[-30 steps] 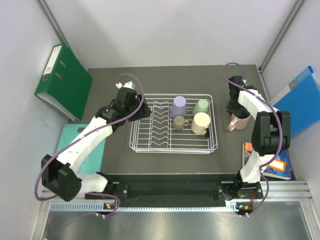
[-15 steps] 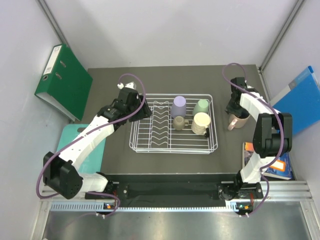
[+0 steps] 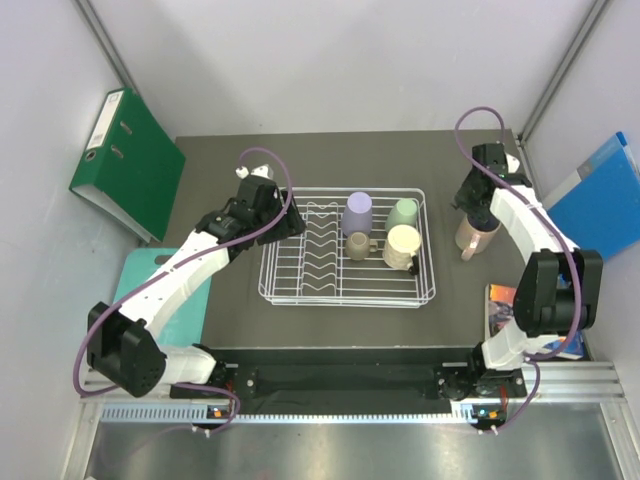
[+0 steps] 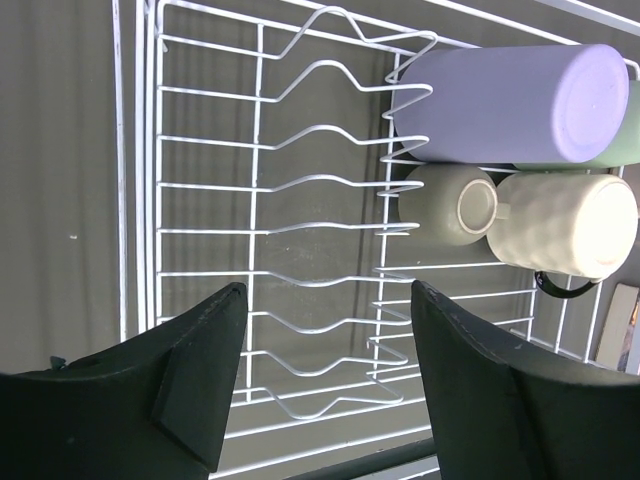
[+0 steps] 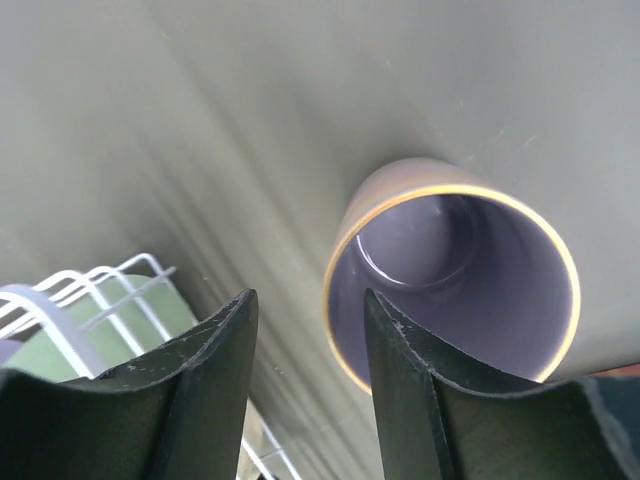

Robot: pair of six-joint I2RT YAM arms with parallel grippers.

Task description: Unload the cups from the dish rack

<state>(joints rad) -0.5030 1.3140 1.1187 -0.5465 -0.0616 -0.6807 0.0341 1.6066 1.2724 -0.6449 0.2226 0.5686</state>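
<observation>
As the right end effector (image 3: 474,203) lets go and lifts off toward 12 o'clock, the pinkish-tan cup with a purple-grey glazed inside (image 3: 476,236) is left standing by itself. A second ago those jaws were clamped on it; now they are parted with nothing between them, and in the wrist view the cup (image 5: 452,285) sits mouth-up just past the right-hand finger, clear of the grip (image 5: 308,300). That reads as one cup delivered: it's out of the white wire dish rack (image 3: 300,298) and down on the dark grey surface (image 3: 330,160), at the rack's 3 o'clock, near but apart from the wires.

Over on the other side, the left end effector (image 3: 285,222) has stayed put at the rack's 10 o'clock corner and widened its jaws. They are spread and empty (image 4: 328,290), looking down over the zigzag plate slots (image 4: 260,150).

Four cups are left, all bunched in the rack's half toward 3 o'clock. The tall lavender tumbler (image 3: 357,212) and the mint-green cup (image 3: 404,212) sit toward 12 o'clock, base up. The small olive-tan mug (image 3: 358,245) and the dimpled cream mug with a dark handle (image 3: 402,245) are just below them. From the left wrist, the tumbler (image 4: 500,105) is smooth and matte, the olive-tan mug (image 4: 445,205) shows its foot ring, and the cream mug (image 4: 565,225) presses close beside it. My guess is the lavender one goes next.
</observation>
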